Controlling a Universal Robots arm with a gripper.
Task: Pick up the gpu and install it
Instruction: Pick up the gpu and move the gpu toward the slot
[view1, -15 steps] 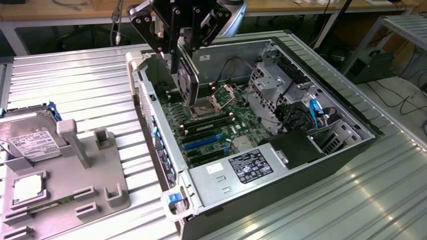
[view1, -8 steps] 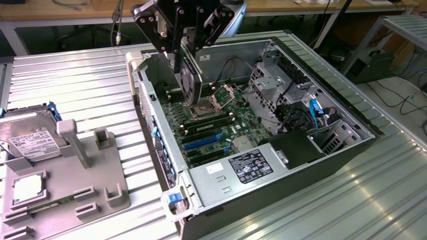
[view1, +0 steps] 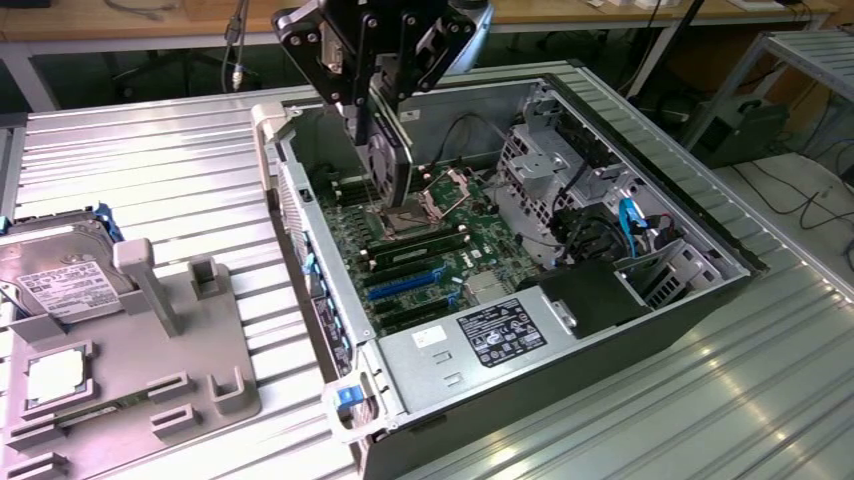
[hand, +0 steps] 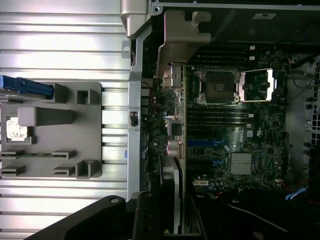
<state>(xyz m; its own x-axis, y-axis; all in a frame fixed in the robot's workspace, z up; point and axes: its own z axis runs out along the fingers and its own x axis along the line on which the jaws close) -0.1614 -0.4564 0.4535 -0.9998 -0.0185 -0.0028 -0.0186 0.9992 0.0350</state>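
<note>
The gpu (view1: 387, 160) hangs upright, on edge, over the open computer case (view1: 694, 235), with its dark fan face turned toward the exterior view's left. My gripper (view1: 380, 100) is shut on its upper edge from above. The card's lower edge is above the motherboard (view1: 447, 250), near the case's rear wall and beside the open processor socket (view1: 400, 215). In the wrist view the gpu (hand: 175, 130) shows edge-on with its silver end bracket (hand: 182, 35) at the far end, and the gripper (hand: 172, 220) clamps it. The blue expansion slots (view1: 400, 285) lie further along the board.
A grey parts fixture (view1: 200, 370) lies at the exterior view's left on the ribbed metal table, carrying a hard drive (view1: 60, 270) and a small square processor chip (view1: 56, 375). Inside the case are a power supply (view1: 494, 335), drive cages (view1: 547, 170) and cables.
</note>
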